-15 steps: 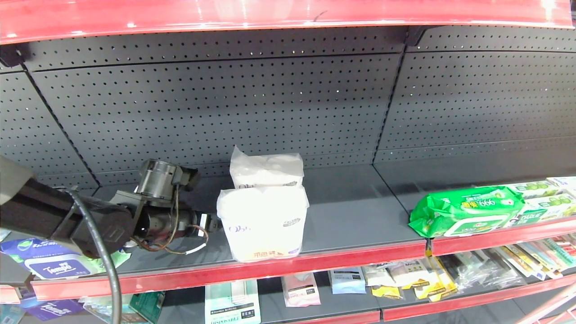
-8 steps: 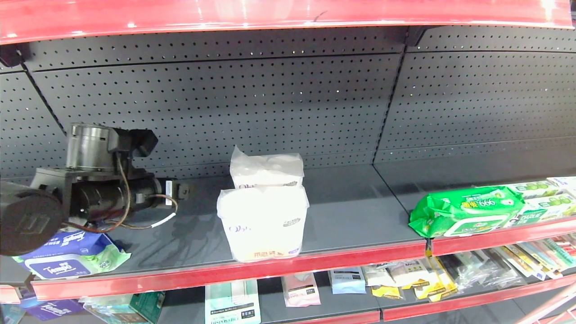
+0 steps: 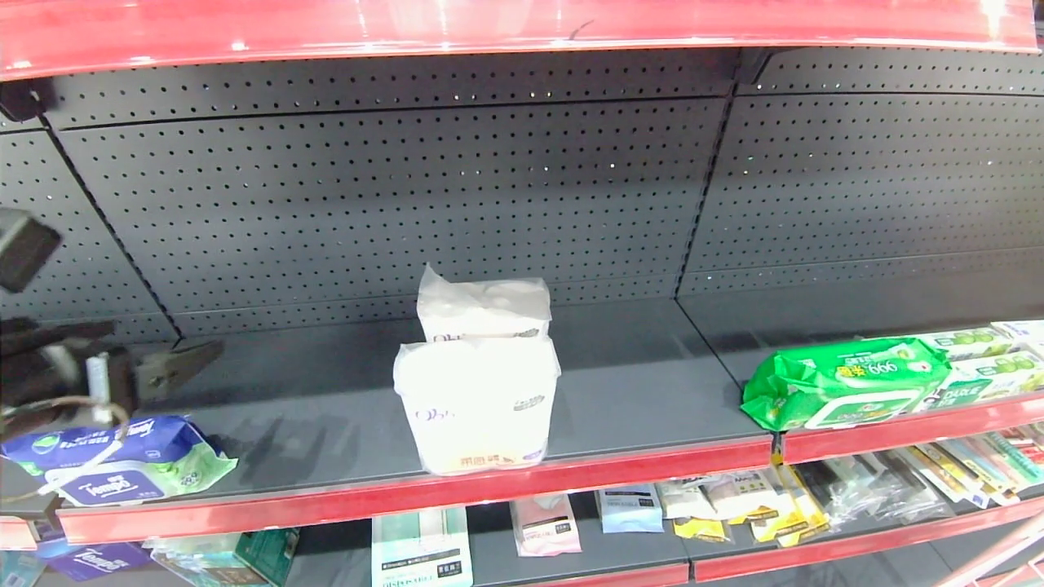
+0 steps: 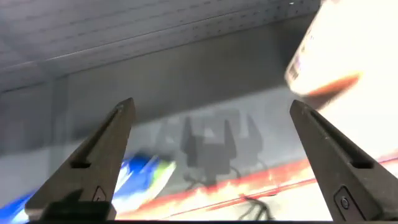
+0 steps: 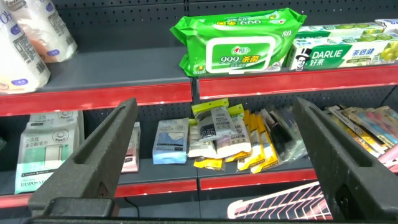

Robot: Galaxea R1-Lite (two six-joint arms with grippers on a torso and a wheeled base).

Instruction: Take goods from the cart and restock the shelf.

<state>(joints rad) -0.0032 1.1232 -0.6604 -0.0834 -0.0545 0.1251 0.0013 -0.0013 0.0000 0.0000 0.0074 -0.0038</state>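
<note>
Two white tissue packs (image 3: 477, 403) stand front-to-back on the shelf (image 3: 636, 391), front one at its red lip; left claw (image 4: 211, 104) spread, empty, near the blue wipes pack (image 3: 122, 465); right claw (image 5: 214, 102) spread, empty, held low; much shelf bare, likely more restocking to do

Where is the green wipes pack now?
In the head view the green wipes pack lies at the front edge of the shelf, right of the white tissue packs, beside green boxes.
</note>
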